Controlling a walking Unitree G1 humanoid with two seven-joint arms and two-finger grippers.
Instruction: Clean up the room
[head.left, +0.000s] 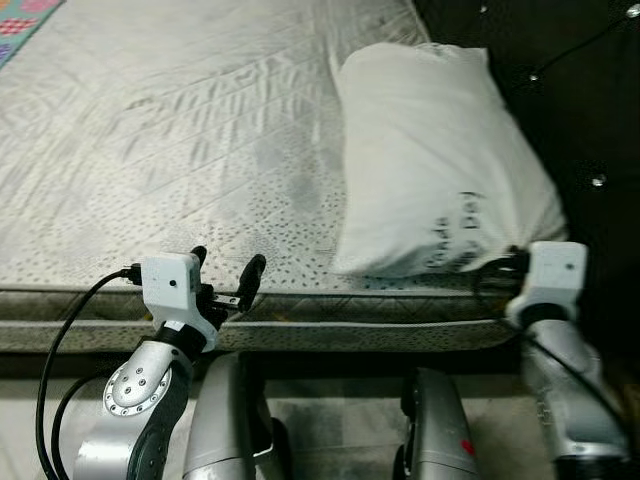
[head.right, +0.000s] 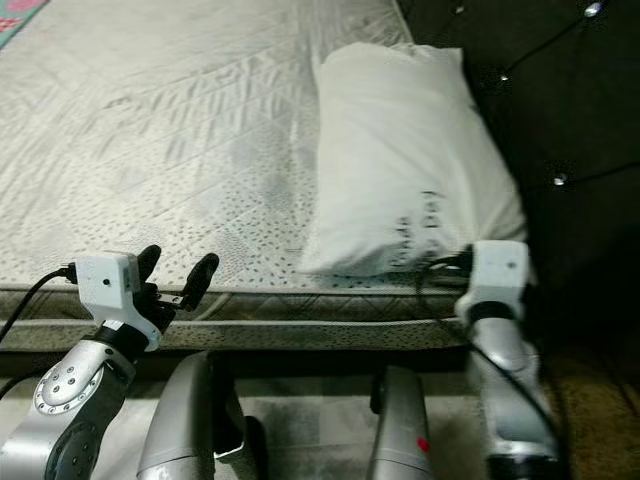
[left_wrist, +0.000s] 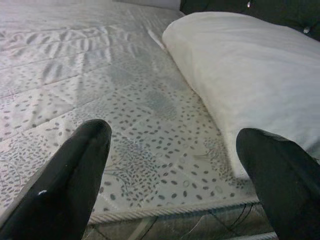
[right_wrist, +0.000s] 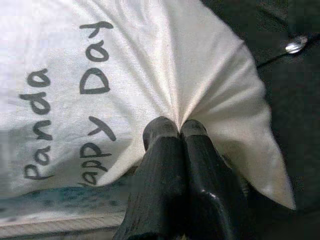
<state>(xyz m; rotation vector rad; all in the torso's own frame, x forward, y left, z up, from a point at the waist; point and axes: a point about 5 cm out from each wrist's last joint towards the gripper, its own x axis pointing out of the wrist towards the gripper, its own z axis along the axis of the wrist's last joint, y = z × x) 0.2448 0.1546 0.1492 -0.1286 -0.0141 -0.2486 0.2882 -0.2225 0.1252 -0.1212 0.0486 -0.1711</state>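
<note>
A white pillow (head.left: 440, 150) with black lettering lies on the right side of the bare quilted mattress (head.left: 180, 130), against a dark tufted headboard (head.left: 570, 80). My right gripper (right_wrist: 177, 129) is shut on the pillow's near right corner, and the fabric (right_wrist: 180, 90) bunches into the pinch. In the eye view its white wrist block (head.left: 555, 275) sits at the mattress's front right edge. My left gripper (head.left: 225, 265) is open above the front edge of the mattress, left of the pillow, with nothing between its fingers (left_wrist: 75, 175).
The mattress's piped front edge (head.left: 330, 310) runs across in front of me. My silver legs (head.left: 330, 430) stand on the floor below it. A coloured patterned cloth (head.left: 20, 25) peeks in at the far left corner.
</note>
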